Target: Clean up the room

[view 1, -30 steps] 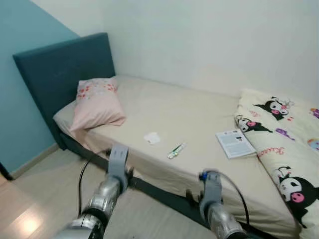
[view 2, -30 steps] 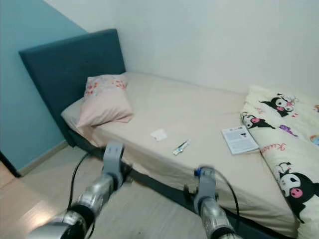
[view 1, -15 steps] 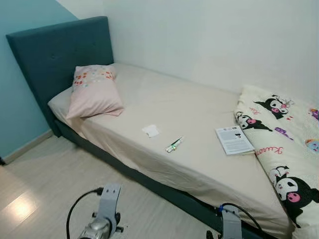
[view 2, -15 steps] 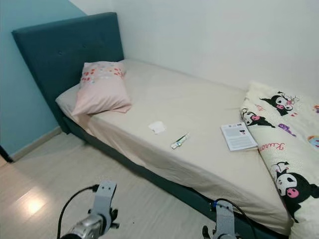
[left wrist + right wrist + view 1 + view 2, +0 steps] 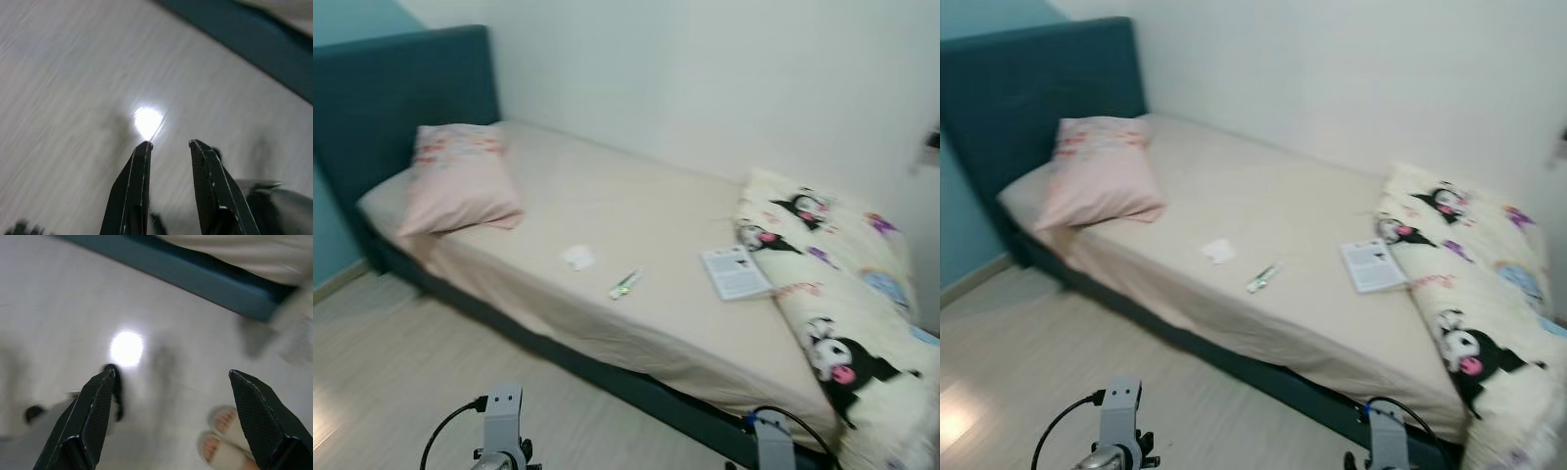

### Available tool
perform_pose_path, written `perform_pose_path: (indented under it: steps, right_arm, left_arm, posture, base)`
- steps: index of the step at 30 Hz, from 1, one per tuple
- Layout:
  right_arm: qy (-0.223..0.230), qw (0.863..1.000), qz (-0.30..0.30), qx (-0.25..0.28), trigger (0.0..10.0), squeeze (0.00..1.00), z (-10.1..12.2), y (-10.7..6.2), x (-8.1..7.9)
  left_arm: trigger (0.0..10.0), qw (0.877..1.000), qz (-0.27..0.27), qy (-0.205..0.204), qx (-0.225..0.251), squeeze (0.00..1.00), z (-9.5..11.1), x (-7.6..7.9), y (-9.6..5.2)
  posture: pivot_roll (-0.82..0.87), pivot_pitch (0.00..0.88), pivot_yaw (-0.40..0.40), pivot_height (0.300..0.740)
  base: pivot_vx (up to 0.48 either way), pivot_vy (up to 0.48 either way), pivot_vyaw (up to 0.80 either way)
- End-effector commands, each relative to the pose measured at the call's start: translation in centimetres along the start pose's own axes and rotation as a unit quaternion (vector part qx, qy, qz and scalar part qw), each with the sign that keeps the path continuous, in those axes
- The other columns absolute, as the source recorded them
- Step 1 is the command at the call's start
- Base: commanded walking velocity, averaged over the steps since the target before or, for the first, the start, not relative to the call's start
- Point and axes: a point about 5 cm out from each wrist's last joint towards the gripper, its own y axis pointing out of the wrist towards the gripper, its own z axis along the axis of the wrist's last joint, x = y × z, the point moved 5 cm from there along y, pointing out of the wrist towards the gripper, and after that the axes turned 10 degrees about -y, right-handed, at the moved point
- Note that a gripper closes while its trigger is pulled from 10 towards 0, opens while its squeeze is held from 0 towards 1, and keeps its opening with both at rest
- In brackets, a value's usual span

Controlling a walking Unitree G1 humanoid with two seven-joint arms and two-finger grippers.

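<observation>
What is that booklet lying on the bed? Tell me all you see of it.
The booklet is a thin white paper leaflet with dark print too blurred to read and a small dark mark near one corner. It lies flat and closed on the beige sheet, slightly askew, with one edge against the cartoon-print quilt. A small tube lies apart from it, toward the pillow.

A bed (image 5: 636, 215) with a beige sheet and a dark teal frame stands on a pale wood-look floor (image 5: 401, 352). At its head lies a pink pillow (image 5: 458, 178). Near the middle of the mattress sit a small white scrap (image 5: 578, 258), possibly paper, and just beside it a slim tube or pen (image 5: 626, 284). A booklet (image 5: 735, 272) lies against a cartoon-print duvet (image 5: 832, 294) bunched at the foot.
</observation>
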Motion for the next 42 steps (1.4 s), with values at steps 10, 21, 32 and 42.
perform_pose_path:
  steps: [10, 21, 32, 42]
  right_arm:
    - [-0.071, 0.993, 0.070, 0.061, 10.0, 0.00, 3.7, 0.2, -1.9]
    - [-0.085, 0.991, 0.088, 0.057, 10.0, 0.00, 3.0, 0.1, -2.7]
    - [-0.099, 0.989, 0.096, 0.049, 10.0, 0.00, 1.9, -0.1, -3.0]
    - [-0.097, 0.989, 0.099, 0.048, 10.0, 0.00, 1.5, -0.1, -3.1]
  left_arm:
    - [10.0, 0.999, 0.028, -0.037, 0.023, 0.00, 1.2, -2.0, -0.1]
    - [10.0, 1.000, 0.007, -0.020, 0.023, 0.00, 1.1, -0.9, 0.0]
    - [10.0, 1.000, -0.003, -0.001, 0.019, 0.00, 1.2, -0.8, 0.0]
    - [10.0, 1.000, -0.005, 0.003, 0.022, 0.00, 1.4, -0.7, 0.0]
  posture:
    - [0.08, 0.000, -0.098, 0.740]
    - [0.08, 0.000, -0.080, 0.740]
    - [0.07, 0.000, -0.057, 0.740]
    - [0.07, 0.000, -0.049, 0.740]
  base:
    - [0.217, 0.000, 0.13]
    - [0.351, 0.000, 0.69]
    - [0.341, 0.000, 0.69]
    - [0.363, 0.000, 0.69]
